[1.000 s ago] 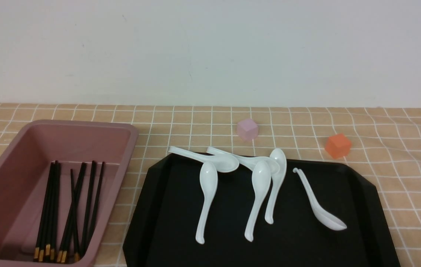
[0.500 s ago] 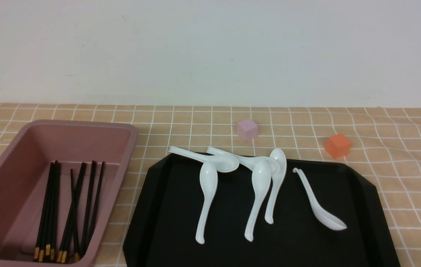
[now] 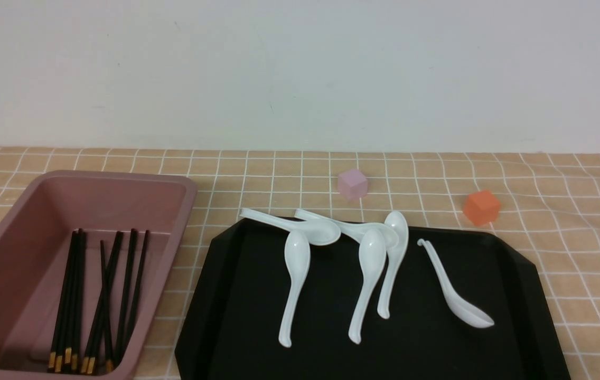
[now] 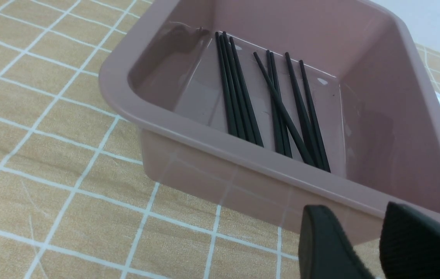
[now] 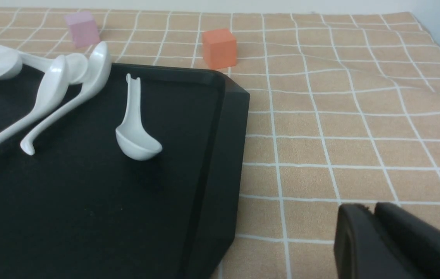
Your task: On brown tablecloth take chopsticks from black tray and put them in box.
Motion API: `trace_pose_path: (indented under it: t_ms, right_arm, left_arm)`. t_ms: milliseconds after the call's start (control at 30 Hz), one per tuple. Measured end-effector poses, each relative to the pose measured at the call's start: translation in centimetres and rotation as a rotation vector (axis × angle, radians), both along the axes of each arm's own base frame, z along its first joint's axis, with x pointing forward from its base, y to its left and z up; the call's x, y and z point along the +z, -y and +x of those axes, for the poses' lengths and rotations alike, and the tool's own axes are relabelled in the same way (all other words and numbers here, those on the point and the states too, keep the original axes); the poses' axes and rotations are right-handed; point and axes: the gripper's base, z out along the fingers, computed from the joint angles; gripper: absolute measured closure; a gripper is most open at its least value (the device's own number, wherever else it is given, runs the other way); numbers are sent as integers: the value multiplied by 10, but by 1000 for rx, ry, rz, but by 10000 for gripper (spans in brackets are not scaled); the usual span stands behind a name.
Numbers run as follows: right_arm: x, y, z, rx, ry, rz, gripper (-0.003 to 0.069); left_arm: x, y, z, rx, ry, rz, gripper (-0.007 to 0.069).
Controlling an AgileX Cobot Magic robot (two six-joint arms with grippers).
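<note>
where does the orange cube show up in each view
Front view: the orange cube sits right of centre, beyond the black tray.
Left wrist view: not in it.
Right wrist view: upper middle of the picture, past the tray's corner.
Shared landmark: white spoons, partly cut off in the left wrist view.

The brown tablecloth [image 3: 585, 211], gridded with white lines, carries the box [image 3: 1, 232] at nine o'clock and the black tray [image 3: 321, 338] toward six. The pink cube [image 3: 353, 184] sits at twelve, the orange cube [image 3: 482, 207] near two.

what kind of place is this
Probably a robot test bench set up as a dining table: a grid-patterned brown tablecloth, white soup spoons on a black tray, chopsticks in a bin.
</note>
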Motion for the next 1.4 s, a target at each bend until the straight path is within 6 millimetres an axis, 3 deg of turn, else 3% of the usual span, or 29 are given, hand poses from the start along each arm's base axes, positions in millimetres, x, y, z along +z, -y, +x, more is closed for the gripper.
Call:
trace_pose_path:
  t_ms: [1400]
  right_arm:
    - [0,0,0,0,-1,1,524]
  left_arm:
    - [0,0,0,0,0,0,386]
